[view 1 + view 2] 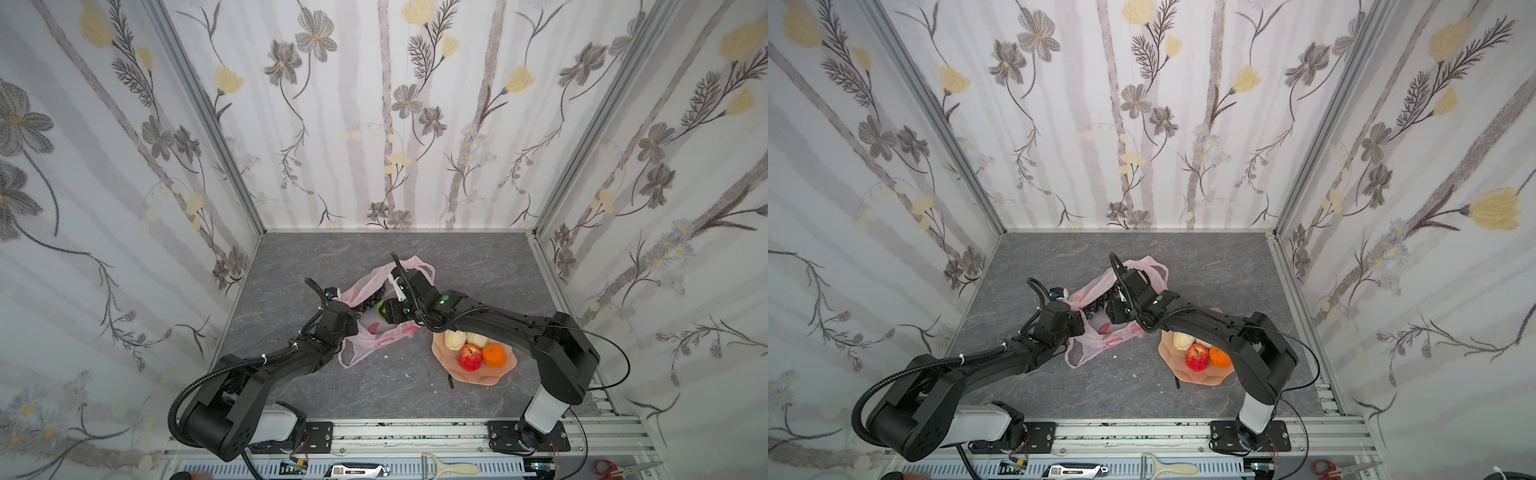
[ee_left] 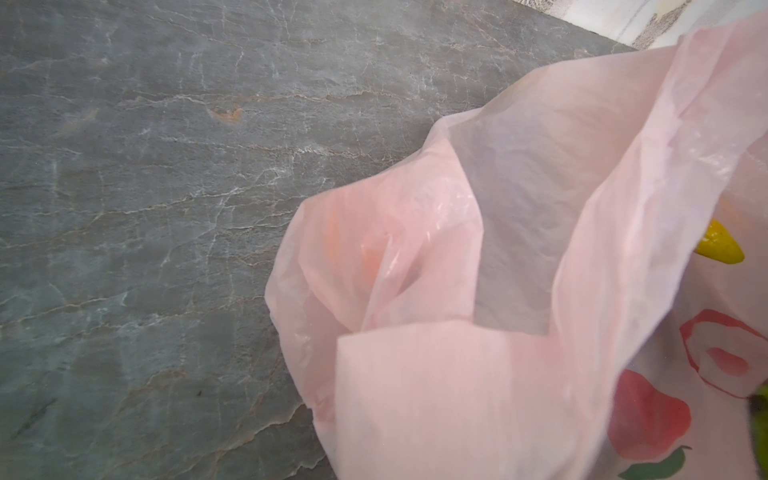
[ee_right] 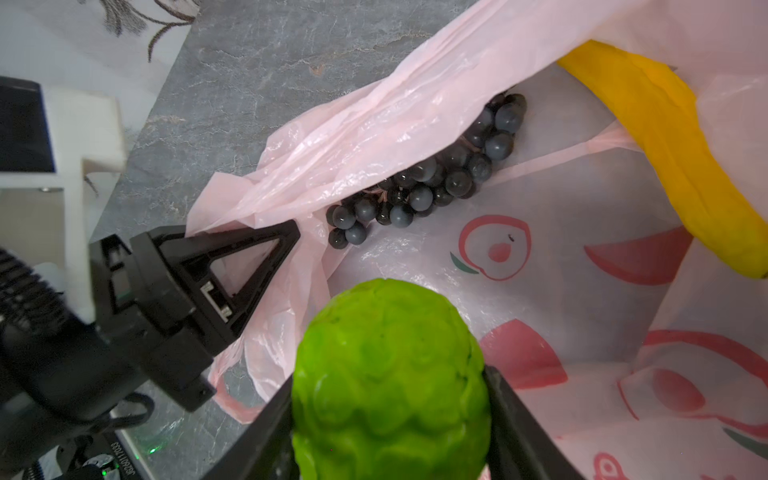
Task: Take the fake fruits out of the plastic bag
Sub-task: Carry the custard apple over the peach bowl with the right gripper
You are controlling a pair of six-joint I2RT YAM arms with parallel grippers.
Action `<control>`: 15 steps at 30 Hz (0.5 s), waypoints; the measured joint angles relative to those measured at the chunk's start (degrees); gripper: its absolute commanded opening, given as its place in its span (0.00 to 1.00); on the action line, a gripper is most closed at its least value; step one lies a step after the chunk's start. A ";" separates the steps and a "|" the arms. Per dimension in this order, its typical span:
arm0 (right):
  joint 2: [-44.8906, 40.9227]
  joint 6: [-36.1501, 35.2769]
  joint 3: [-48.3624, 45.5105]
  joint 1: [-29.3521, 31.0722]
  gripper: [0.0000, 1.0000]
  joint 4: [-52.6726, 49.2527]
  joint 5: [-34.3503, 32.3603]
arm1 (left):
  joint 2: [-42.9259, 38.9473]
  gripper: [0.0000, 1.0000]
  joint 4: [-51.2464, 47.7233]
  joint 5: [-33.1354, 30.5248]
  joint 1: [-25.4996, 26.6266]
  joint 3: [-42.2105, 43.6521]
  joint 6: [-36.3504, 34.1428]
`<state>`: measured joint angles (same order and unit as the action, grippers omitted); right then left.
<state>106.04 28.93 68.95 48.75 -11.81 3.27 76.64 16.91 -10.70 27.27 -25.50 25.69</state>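
Step in hand, by judgement: lift-out of the bumpy green fruit (image 3: pixel 390 345) from the plastic bag (image 1: pixel 376 334).

Left side: left pincer (image 3: pixel 291 232) closed tight on a fold of the bag rim, at the left edge of the mouth; film pinched flat between the jaws in the right wrist view. Hold that fold up and back during the lift: mouth open, no slack across the exit path.

Just inside that rim: dark grape bunch (image 3: pixel 428 183), half under the upper film, resting on the lower film, apart from the green fruit. Avoid brushing it on the way out.

Middle: right pincer (image 3: pixel 390 386) at the bag mouth, jaws part-way apart and pressed on both flanks of the green fruit, so holding it. Lower end of fruit out of frame; depth of hold not checkable. Glossy bumpy shell, probably slippery: raise slowly, straight up clear of the film first, sideways only after; no extra squeeze.

Further right in the bag: yellow banana (image 3: pixel 673 158) along the far film wall, apart from the pincer.

Right of the bag on the worktop (image 1: pixel 457 266): peach-pink dish (image 1: pixel 490 376) carrying red apple (image 1: pixel 470 358), orange (image 1: pixel 494 355), two beige pears (image 1: pixel 454 340). Bare patch at its near rim: probable set-down spot, low release to prevent rolling.

Left to fetch, as far as visible: grape bunch, banana.
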 measured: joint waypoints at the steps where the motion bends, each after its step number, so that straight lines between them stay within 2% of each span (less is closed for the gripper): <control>1: -1.53 0.15 -1.18 -0.57 0.59 0.04 0.02 | 0.00 0.09 0.00 0.00 0.00 0.00 0.00; 5: -8.48 0.55 -6.05 -3.61 0.59 -0.17 1.31 | 0.00 0.09 0.00 0.00 0.00 0.00 0.00; 15: -26.01 -0.07 -17.40 -12.81 0.59 -6.47 -1.09 | 0.00 0.09 0.00 0.24 0.00 0.00 0.00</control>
<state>80.03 28.86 51.55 35.94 -18.28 2.17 76.64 16.91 -10.46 27.27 -25.50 25.69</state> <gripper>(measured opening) 0.593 0.088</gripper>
